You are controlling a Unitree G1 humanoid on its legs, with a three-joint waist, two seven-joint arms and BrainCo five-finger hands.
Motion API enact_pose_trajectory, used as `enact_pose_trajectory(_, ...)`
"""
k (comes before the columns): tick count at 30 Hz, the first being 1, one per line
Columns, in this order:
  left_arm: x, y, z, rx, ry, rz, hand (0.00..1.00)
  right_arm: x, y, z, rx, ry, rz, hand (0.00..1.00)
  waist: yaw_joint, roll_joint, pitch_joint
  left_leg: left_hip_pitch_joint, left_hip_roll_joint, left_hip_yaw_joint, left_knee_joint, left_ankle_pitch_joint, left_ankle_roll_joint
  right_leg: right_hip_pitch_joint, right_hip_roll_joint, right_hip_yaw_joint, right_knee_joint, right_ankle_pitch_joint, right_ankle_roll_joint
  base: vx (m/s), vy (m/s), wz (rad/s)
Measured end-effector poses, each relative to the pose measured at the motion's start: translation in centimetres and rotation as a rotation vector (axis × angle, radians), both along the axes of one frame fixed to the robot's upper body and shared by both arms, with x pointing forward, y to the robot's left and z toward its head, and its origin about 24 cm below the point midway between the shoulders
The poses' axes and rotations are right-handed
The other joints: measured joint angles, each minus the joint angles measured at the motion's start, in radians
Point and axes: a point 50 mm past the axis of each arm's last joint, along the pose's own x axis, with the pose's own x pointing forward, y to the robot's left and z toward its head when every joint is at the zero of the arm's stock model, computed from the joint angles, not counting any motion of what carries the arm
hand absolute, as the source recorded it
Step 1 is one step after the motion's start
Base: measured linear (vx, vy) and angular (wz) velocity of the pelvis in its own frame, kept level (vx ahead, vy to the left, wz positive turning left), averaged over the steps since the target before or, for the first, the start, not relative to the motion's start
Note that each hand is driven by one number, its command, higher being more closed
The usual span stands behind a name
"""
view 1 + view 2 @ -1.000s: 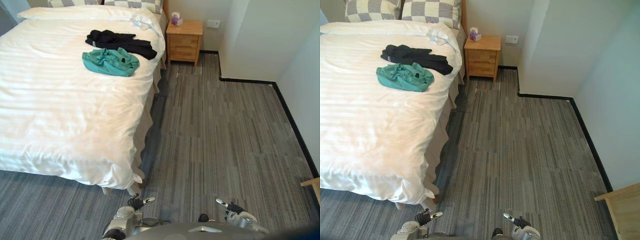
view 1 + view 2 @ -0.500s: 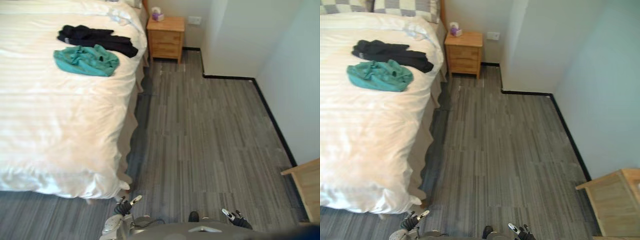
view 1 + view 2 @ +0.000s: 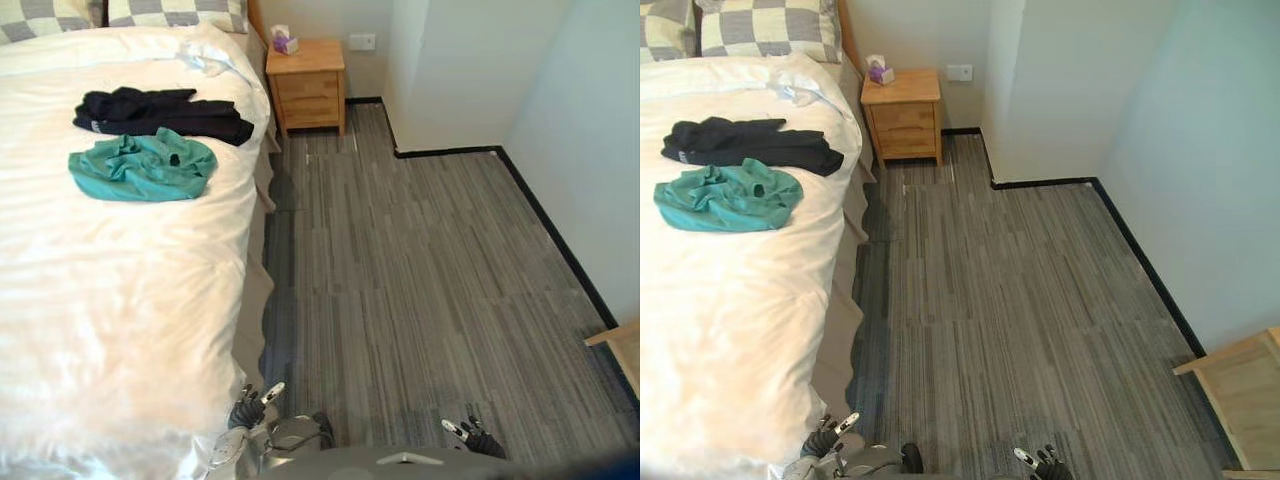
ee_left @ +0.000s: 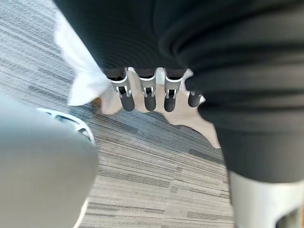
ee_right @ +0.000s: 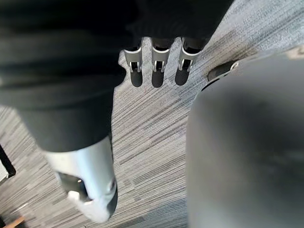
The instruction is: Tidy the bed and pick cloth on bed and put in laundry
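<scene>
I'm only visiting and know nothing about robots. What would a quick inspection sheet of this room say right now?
Surface: bed, white cover mostly smooth, checked pillows at its head.
Job's things: black cloth and teal cloth lie close together on the bed.
Clutter: nothing seen.
Hands: left hand low by the bed's corner, right hand low over the floor; both open and empty.
Cables: a thin dark one loops beside the robot's left arm.
Surroundings: grey striped floor, wooden nightstand with tissue box, wall socket, pale wooden furniture at the right.
</scene>
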Motion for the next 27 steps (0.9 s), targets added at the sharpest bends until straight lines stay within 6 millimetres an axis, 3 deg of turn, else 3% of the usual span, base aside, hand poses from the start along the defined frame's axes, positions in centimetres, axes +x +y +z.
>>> enact_pose_trajectory(1, -0.1, -0.2, -0.1, 0.002, 0.008, -0.019, 0.0, 0.0, -0.3, 0.0, -0.014, 0.004, 0.007, 0.0, -0.001, 0.014, -0.011, 0.014, 0.003, -0.002, -0.012, -0.005, 0.005, -0.045, -0.008, -0.002, 0.114, -0.022, 0.023, 0.3, 0.12, 0.17)
enact_pose_trajectory(2, 0.0, 0.0, 0.0, 0.022, 0.009, -0.067, 0.0, 0.0, -0.4, 0.0, -0.018, 0.006, -0.006, 0.0, -0.008, -0.005, -0.001, 0.048, -0.023, -0.02, -0.021, -0.025, 0.018, -0.16, -0.053, 0.002, 0.42, -0.048, 0.054, 0.3, 0.114, 0.36)
enact_pose_trajectory(3, 0.0, 0.3, 0.0, 0.032, 0.006, -0.085, 0.0, 0.0, -0.3, 0.0, -0.015, 0.006, -0.011, 0.0, -0.018, -0.019, 0.003, 0.069, -0.037, -0.037, -0.023, -0.037, 0.021, -0.198, -0.073, 0.012, 0.532, -0.026, 0.072, 0.26, 0.066, 0.66)
enact_pose_trajectory(4, 0.1, 0.7, 0.1, 0.046, 0.006, -0.108, 0.0, 0.0, 0.1, 0.0, -0.006, 0.007, -0.02, 0.0, -0.031, -0.032, 0.006, 0.106, -0.056, -0.066, -0.03, -0.053, 0.026, -0.244, -0.096, 0.033, 0.671, 0.037, 0.108, 0.27, 0.019, 0.78)
enact_pose_trajectory(5, 0.0, 0.7, 0.1, 0.052, 0.012, -0.132, 0.0, -0.5, 0.2, -0.1, -0.002, 0.016, -0.045, 0.0, -0.046, -0.036, 0.008, 0.155, -0.065, -0.1, -0.044, -0.071, 0.032, -0.289, -0.104, 0.04, 0.816, 0.05, 0.103, 0.4, -0.014, 0.79)
enact_pose_trajectory(7, 0.4, 0.7, 0.2, 0.072, 0.015, -0.181, 0.0, -0.4, 0.2, -0.1, -0.006, 0.011, -0.055, 0.0, -0.05, -0.036, 0.01, 0.222, -0.059, -0.129, -0.078, -0.091, 0.03, -0.371, -0.089, 0.021, 0.92, -0.035, 0.045, 0.32, -0.04, 0.49)
enact_pose_trajectory(9, 0.5, 0.2, 0.0, 0.068, 0.032, -0.211, 0.0, 0.4, -0.2, 0.3, -0.019, -0.04, -0.076, 0.0, -0.074, -0.014, 0.023, 0.285, -0.009, -0.165, -0.115, -0.113, 0.012, -0.489, -0.03, -0.049, 0.823, -0.108, -0.012, 0.36, -0.142, 0.54)
enact_pose_trajectory(10, 0.5, 0.0, -0.1, 0.062, 0.036, -0.213, 0.0, 0.6, -0.4, 0.4, -0.023, -0.049, -0.08, 0.0, -0.082, -0.002, 0.03, 0.299, 0.012, -0.178, -0.123, -0.117, 0.003, -0.508, -0.009, -0.074, 0.75, -0.109, -0.015, 0.49, -0.238, 0.7)
enact_pose_trajectory(11, 0.6, -0.2, -0.1, 0.054, 0.038, -0.213, 0.0, 0.7, -0.4, 0.4, -0.022, -0.062, -0.096, 0.0, -0.099, 0.012, 0.037, 0.321, 0.05, -0.199, -0.15, -0.122, -0.014, -0.541, 0.025, -0.112, 0.555, -0.077, -0.019, 0.56, -0.303, 0.74)
enact_pose_trajectory(12, 0.9, -0.3, -0.1, 0.052, 0.033, -0.216, 0.0, 0.7, -0.2, 0.4, -0.017, -0.062, -0.102, 0.0, -0.104, 0.006, 0.042, 0.352, 0.071, -0.213, -0.178, -0.121, -0.033, -0.553, 0.053, -0.114, 0.32, 0.013, -0.008, 0.52, -0.297, 0.72)
enact_pose_trajectory(13, 1.0, -0.3, 0.0, 0.052, 0.03, -0.217, 0.0, 0.3, -0.1, 0.3, -0.014, -0.053, -0.105, 0.0, -0.105, -0.003, 0.046, 0.373, 0.073, -0.213, -0.193, -0.119, -0.041, -0.551, 0.057, -0.108, 0.207, 0.06, -0.002, 0.61, -0.352, 0.64)
enact_pose_trajectory(14, 0.7, -0.3, -0.2, 0.053, 0.041, -0.219, 0.0, -0.1, 0.2, 0.1, -0.006, -0.041, -0.113, 0.0, -0.108, -0.012, 0.058, 0.427, 0.079, -0.214, -0.211, -0.121, -0.056, -0.528, 0.067, -0.089, 0.137, 0.229, -0.033, 0.52, -0.278, 0.36)
enact_pose_trajectory(15, 0.4, -0.9, -0.4, 0.04, 0.056, -0.226, 0.0, -0.2, -0.1, 0.1, -0.012, -0.042, -0.118, 0.0, -0.11, 0.002, 0.065, 0.447, 0.094, -0.207, -0.214, -0.112, -0.069, -0.521, 0.084, -0.09, 0.16, 0.25, -0.085, 0.75, -0.386, 0.17)
enact_pose_trajectory(16, 0.9, -1.8, -0.3, 0.031, 0.032, -0.237, 0.0, 0.4, -0.5, 0.3, -0.029, -0.069, -0.139, 0.0, -0.104, 0.023, 0.081, 0.474, 0.107, -0.192, -0.194, -0.038, -0.1, -0.551, 0.087, -0.085, 0.325, 0.114, -0.118, 0.6, -0.313, -0.01)
enact_pose_trajectory(18, 0.6, -1.9, -0.4, 0.028, 0.035, -0.22, 0.0, 0.6, -0.5, 0.4, -0.033, -0.075, -0.142, 0.0, -0.112, 0.026, 0.084, 0.494, 0.116, -0.197, -0.151, 0.001, -0.127, -0.547, 0.086, -0.082, 0.412, 0.035, -0.137, 0.62, -0.371, -0.07)
enact_pose_trajectory(19, 0.3, -2.0, -0.5, 0.028, 0.043, -0.185, 0.0, 0.6, -1.0, 0.4, -0.045, -0.071, -0.143, 0.0, -0.115, 0.048, 0.079, 0.442, 0.155, -0.238, 0.055, 0.05, -0.186, -0.502, 0.11, -0.092, 0.453, -0.06, -0.143, 0.55, -0.334, -0.11)
enact_pose_trajectory(20, 0.3, -2.0, -0.5, 0.03, 0.041, -0.184, 0.0, 0.6, -1.0, 0.4, -0.047, -0.072, -0.143, 0.0, -0.114, 0.05, 0.08, 0.424, 0.162, -0.249, 0.112, 0.068, -0.196, -0.49, 0.113, -0.092, 0.452, -0.071, -0.141, 0.64, -0.343, -0.12)
enact_pose_trajectory(21, 0.5, -1.9, -0.4, 0.034, 0.025, -0.17, 0.0, 0.6, -1.1, 0.5, -0.05, -0.07, -0.142, 0.0, -0.115, 0.054, 0.087, 0.308, 0.189, -0.307, 0.365, 0.212, -0.239, -0.421, 0.139, -0.093, 0.42, -0.099, -0.151, 0.31, -0.12, -0.05)
enact_pose_trajectory(22, 0.5, -1.9, -0.3, 0.034, 0.018, -0.163, 0.0, 0.5, -1.3, 0.5, -0.055, -0.071, -0.14, 0.0, -0.113, 0.061, 0.093, 0.247, 0.207, -0.325, 0.499, 0.242, -0.247, -0.382, 0.157, -0.092, 0.39, -0.104, -0.156, 0.63, -0.196, -0.17)
enact_pose_trajectory(23, 0.9, -1.7, 0.0, 0.043, -0.025, -0.136, 0.0, 0.5, -1.6, 0.5, -0.063, -0.069, -0.136, 0.0, -0.101, 0.074, 0.108, 0.103, 0.257, -0.32, 0.789, 0.172, -0.227, -0.265, 0.195, -0.091, 0.314, -0.114, -0.192, 0.53, -0.129, -0.22)
enact_pose_trajectory(24, 1.1, -1.3, 0.3, 0.056, -0.048, -0.127, 0.0, 0.7, -1.4, 0.5, -0.061, -0.072, -0.129, 0.0, -0.096, 0.065, 0.113, 0.031, 0.255, -0.317, 0.874, 0.128, -0.21, -0.2, 0.198, -0.092, 0.274, -0.122, -0.198, 0.6, -0.123, -0.2)
enact_pose_trajectory(26, 1.5, -0.9, 0.8, 0.075, -0.086, -0.127, 0.0, 1.1, -1.2, 0.6, -0.056, -0.083, -0.114, 0.0, -0.088, 0.054, 0.115, -0.107, 0.217, -0.313, 0.857, 0.058, -0.173, -0.089, 0.197, -0.08, 0.182, -0.131, -0.191, 0.4, -0.058, -0.21)
enact_pose_trajectory(27, 2.0, -1.0, 1.1, 0.078, -0.116, -0.13, 0.0, 1.2, -1.3, 0.6, -0.053, -0.087, -0.113, 0.0, -0.072, 0.05, 0.118, -0.169, 0.176, -0.288, 0.739, 0.015, -0.158, -0.047, 0.185, -0.055, 0.149, -0.122, -0.168, 0.46, 0.013, -0.46)
